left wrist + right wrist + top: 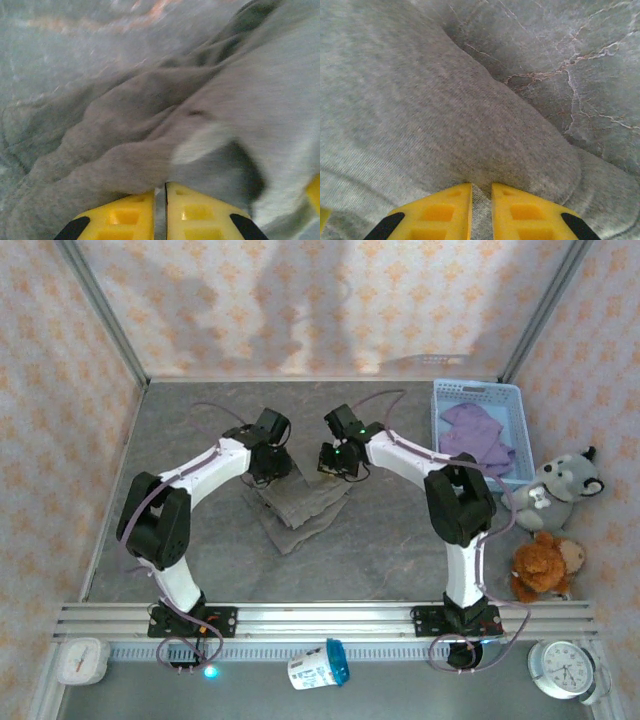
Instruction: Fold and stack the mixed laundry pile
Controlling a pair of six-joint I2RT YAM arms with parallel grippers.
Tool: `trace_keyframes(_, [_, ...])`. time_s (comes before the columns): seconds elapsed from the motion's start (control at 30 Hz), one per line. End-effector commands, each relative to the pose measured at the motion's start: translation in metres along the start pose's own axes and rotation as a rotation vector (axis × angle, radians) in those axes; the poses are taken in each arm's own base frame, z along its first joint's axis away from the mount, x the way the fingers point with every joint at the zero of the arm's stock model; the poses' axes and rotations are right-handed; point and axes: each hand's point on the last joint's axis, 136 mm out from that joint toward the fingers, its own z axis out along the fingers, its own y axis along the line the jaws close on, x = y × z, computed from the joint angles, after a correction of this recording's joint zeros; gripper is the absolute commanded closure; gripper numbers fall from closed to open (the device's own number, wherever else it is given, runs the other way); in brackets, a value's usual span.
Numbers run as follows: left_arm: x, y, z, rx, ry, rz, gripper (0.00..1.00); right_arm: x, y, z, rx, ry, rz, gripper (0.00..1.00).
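Olive-grey garment (300,505): looks partly folded, mid-surface (200,540).
Left jaws: narrow, pinching its 12 o'clock edge.
Right jaws: likewise.
Lavender T-shirt (478,435): unfolded in basket (440,390), 2 o'clock; stack unstarted.

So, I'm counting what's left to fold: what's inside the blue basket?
A crumpled lavender T-shirt lies in the light blue basket. Whatever might be under it is covered by the cloth.
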Motion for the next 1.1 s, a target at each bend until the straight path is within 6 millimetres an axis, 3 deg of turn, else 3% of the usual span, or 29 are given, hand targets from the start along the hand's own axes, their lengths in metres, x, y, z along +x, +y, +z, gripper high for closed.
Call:
trace_keyframes(0.0, [0.017,0.038,0.01,-0.118,0.026,-0.001,0.89,0.009,-0.022,0.021,0.023,0.038,0.049,0.82])
trace_keyframes(0.17, [0.037,0.063,0.029,-0.178,0.081,-0.009,0.89,0.025,-0.041,0.035,0.052,0.079,0.085,0.82])
trace_keyframes(0.33, [0.017,0.053,0.042,-0.203,0.082,0.044,0.9,0.043,-0.055,0.021,0.093,0.09,0.125,0.83])
trace_keyframes(0.47, [-0.023,0.019,0.05,-0.164,0.054,0.145,0.88,0.074,-0.051,0.007,0.08,0.116,0.137,0.83])
trace_keyframes(0.57, [-0.055,-0.023,0.047,-0.069,0.034,0.226,0.81,0.095,-0.028,0.0,0.016,0.145,0.117,0.82])
trace_keyframes(0.63, [-0.072,-0.05,0.038,0.007,0.022,0.265,0.73,0.099,-0.012,-0.007,-0.033,0.146,0.102,0.81])
trace_keyframes(0.73, [-0.093,-0.082,0.009,0.102,-0.022,0.315,0.58,0.086,0.01,-0.032,-0.096,0.092,0.069,0.78])
trace_keyframes(0.83, [-0.098,-0.097,-0.024,0.169,-0.046,0.342,0.51,0.062,0.014,-0.063,-0.067,0.01,0.013,0.76])
trace_keyframes(0.93, [-0.083,-0.097,-0.046,0.23,-0.032,0.326,0.52,0.036,0.006,-0.085,-0.066,-0.05,0.025,0.76])
trace_keyframes(1.07, [-0.04,-0.09,-0.057,0.327,-0.007,0.251,0.66,0.004,-0.003,-0.088,-0.102,-0.087,0.077,0.76])
